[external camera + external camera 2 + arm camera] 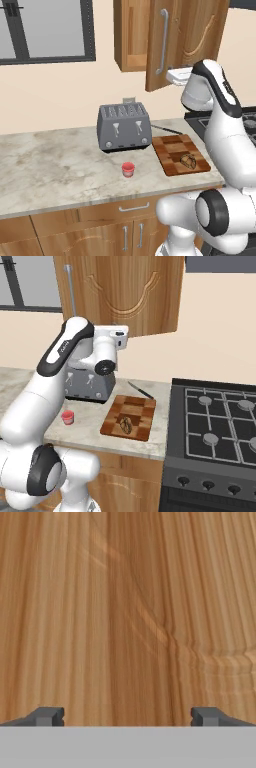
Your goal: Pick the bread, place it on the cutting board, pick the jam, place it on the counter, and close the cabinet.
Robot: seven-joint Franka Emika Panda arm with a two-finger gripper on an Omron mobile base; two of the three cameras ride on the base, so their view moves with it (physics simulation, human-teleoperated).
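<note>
Counter (55, 165): one jam (128, 170), one bread (189, 160).

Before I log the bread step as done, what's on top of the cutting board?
The bread sits on the cutting board, toward its near end. The board surface beneath the bread is covered.

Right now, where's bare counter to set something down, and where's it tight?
Widest free patch: the counter left of the toaster, toward the window side. A smaller patch lies in front of the toaster around the jam. Crowded: the cutting board with the bread, a knife behind it, hard against the stove.
</note>
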